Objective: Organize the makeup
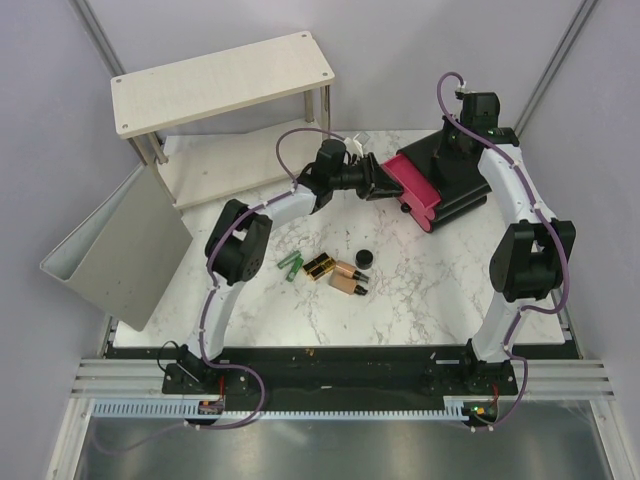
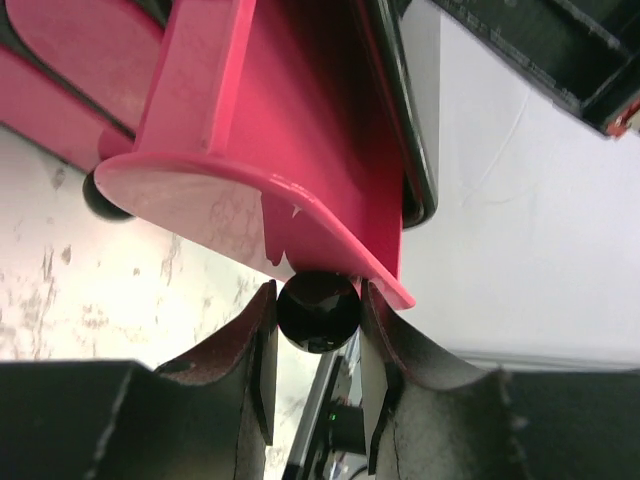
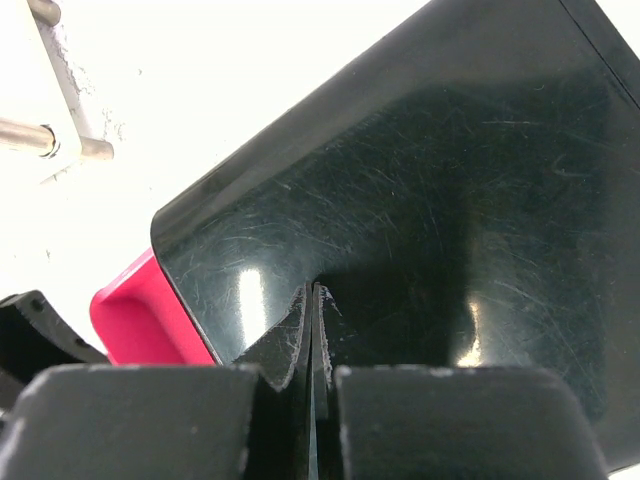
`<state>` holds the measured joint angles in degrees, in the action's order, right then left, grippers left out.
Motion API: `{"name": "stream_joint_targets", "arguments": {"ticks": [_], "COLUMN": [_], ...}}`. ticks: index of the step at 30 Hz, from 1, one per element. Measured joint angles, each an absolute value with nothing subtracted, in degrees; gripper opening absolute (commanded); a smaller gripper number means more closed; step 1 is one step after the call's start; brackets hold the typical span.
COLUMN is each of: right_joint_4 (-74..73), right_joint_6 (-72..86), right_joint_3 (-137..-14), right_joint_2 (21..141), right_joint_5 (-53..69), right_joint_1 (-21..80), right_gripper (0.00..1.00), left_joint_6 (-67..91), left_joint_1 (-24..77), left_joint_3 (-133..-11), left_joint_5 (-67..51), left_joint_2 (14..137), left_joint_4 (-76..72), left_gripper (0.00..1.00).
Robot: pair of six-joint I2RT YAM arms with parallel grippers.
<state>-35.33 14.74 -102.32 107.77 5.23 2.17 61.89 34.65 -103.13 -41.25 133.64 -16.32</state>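
Two grippers at box: your L gripper (image 2: 318,300) clamps round black knob (image 2: 318,320) of glossy pink plastic drawer (image 2: 270,130). R gripper (image 3: 312,300), fingers together w/ nothing between, braces shiny black box (image 3: 420,180). Pull straight, slow. Small makeup pieces (image 1: 335,272) lie loose on white marble tabletop (image 1: 440,295), well apart from box.

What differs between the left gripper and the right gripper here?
The left gripper clamps its jaws on the round black knob of an open pink drawer; the right gripper has its jaws shut on nothing. The left gripper meets the glossy black box from the front, the right gripper from its top. Both work the same box.
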Motion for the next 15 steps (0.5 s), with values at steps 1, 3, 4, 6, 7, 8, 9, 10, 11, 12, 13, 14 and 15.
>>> {"name": "stream_joint_targets", "arguments": {"ticks": [1, 3, 4, 6, 7, 8, 9, 10, 11, 12, 13, 14, 15], "right_joint_4": [-35.31, -35.31, -35.31, -35.31, -35.31, -35.27, -35.22, -35.16, -35.14, -35.14, -35.14, -35.14, -35.14], "right_joint_6": [14.74, 14.74, 14.74, 14.74, 14.74, 14.74, 14.74, 14.74, 14.74, 14.72, 14.74, 14.72, 14.74], "right_joint_3": [-102.32, -102.32, -102.32, -102.32, -102.35, -102.35, -102.35, -102.35, -102.35, -102.35, -102.35, -102.35, -102.35], "right_joint_2": [107.77, 107.77, 107.77, 107.79, 107.81, 107.83, 107.83, 107.85, 107.85, 107.85, 107.85, 107.85, 107.85], "right_joint_5": [5.23, 5.30, 5.32, 5.34, 5.37, 5.39, 5.43, 5.50, 5.52, 5.54, 5.56, 5.58, 5.58], "right_joint_1": [2.17, 2.17, 2.17, 2.17, 2.20, 2.17, 2.17, 2.17, 2.17, 2.17, 2.17, 2.20, 2.17], "right_gripper": [0.00, 0.00, 0.00, 0.00, 0.00, 0.00, 0.00, 0.00, 0.00, 0.00, 0.00, 0.00, 0.00], "left_joint_6": [60.90, 59.59, 59.13, 58.06, 57.63, 57.23, 56.93, 56.53, 56.27, 55.88, 55.48, 55.11, 54.81], "left_joint_1": [34.57, 34.28, 34.20, 33.98, 33.89, 33.80, 33.69, 33.58, 33.50, 33.43, 33.36, 33.30, 33.23], "left_joint_3": [-102.50, -100.40, -99.44, -96.44, -95.22, -93.93, -93.14, -92.05, -91.39, -90.65, -90.02, -89.52, -89.27], "left_joint_5": [-41.47, -42.37, -42.63, -43.38, -43.70, -43.86, -44.10, -44.29, -44.56, -44.77, -44.97, -45.12, -45.19], "left_joint_2": [133.01, 131.44, 130.72, 128.68, 127.90, 127.07, 126.50, 125.73, 125.27, 124.79, 124.42, 124.09, 123.94], "left_joint_4": [-15.81, -15.05, -14.85, -14.61, -14.59, -14.57, -14.48, -14.35, -14.22, -14.13, -13.98, -13.82, -13.74], "left_gripper": [0.02, 0.02, 0.02, 0.02, 0.02, 0.02, 0.02, 0.02, 0.02, 0.02, 0.02, 0.02, 0.02]}}
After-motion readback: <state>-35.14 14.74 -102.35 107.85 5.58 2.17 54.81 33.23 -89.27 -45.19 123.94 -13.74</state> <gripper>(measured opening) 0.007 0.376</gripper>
